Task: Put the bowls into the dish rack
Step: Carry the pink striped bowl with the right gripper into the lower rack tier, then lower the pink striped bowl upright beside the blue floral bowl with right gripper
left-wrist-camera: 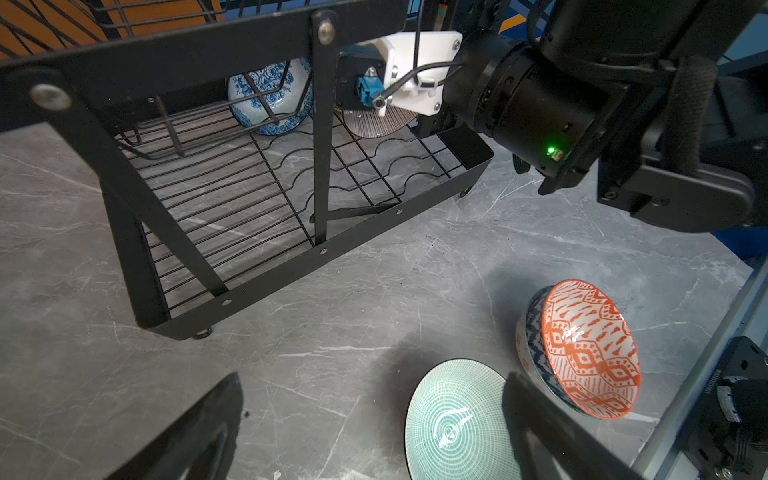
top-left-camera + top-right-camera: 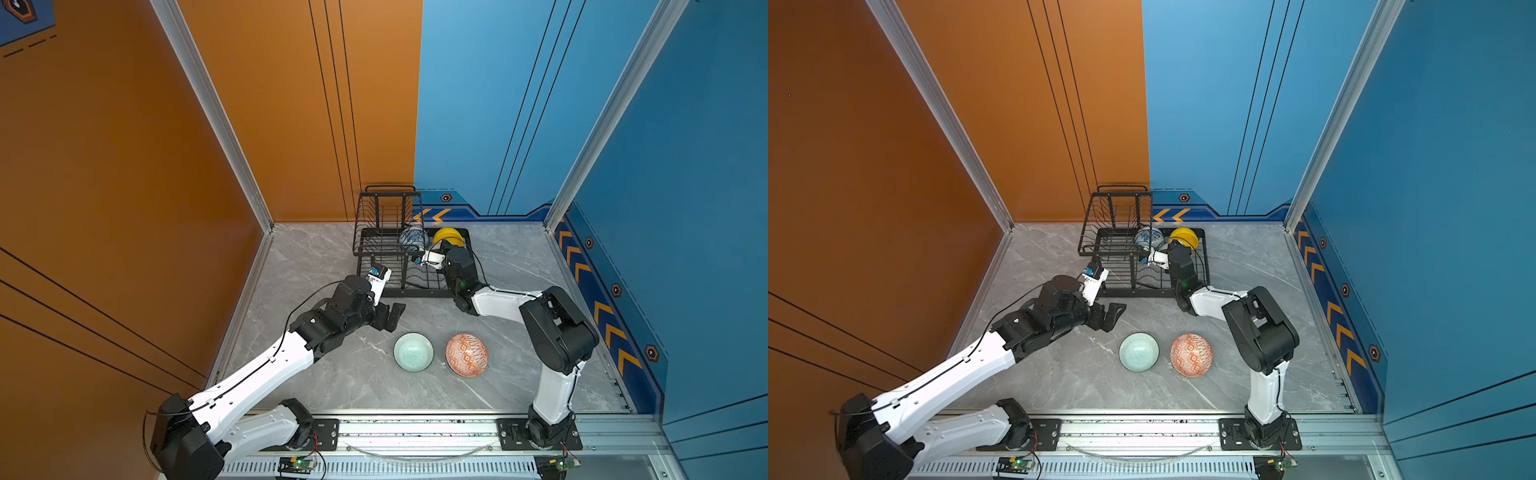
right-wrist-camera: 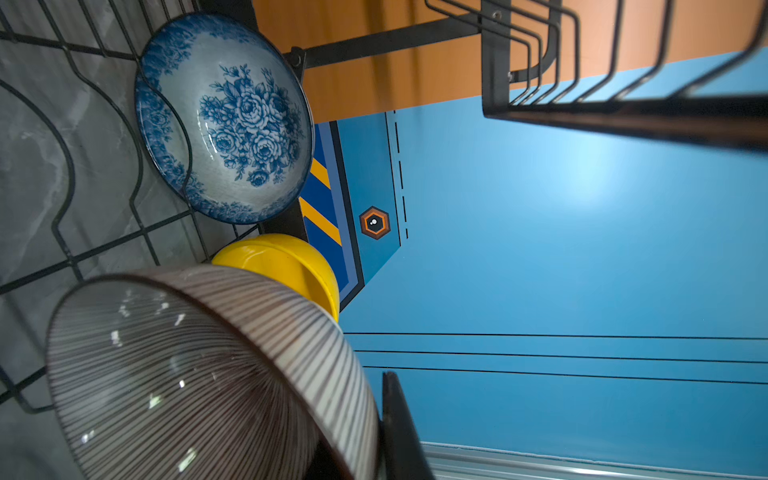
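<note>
Grey marble-look tabletop point(image 2: 332, 386) in front of me has three things on it: a black wire dish rack point(image 2: 415, 292) at the back, then a pale mint-green round bowl point(image 2: 413, 352) just beside an orange-white patterned bowl point(image 2: 466, 355), which is sitting upright.

The worktop point(image 2: 519, 257) I see is grey, veined like marble. Behind its far edge stand an orange wall panel point(image 2: 291, 124) and a blue wall panel point(image 2: 478, 104), side by side. An aluminium post point(image 2: 215, 116) rises from its back left corner, and another post point(image 2: 611, 112) from its back right corner. A dark blue band of yellow chevrons point(image 2: 602, 309) runs along its right edge, with a hexagon badge point(image 2: 446, 198) low on the blue panel. A metal rail point(image 2: 415, 432) borders its near edge, and a small circuit board point(image 2: 296, 462) glows green just below that.
</note>
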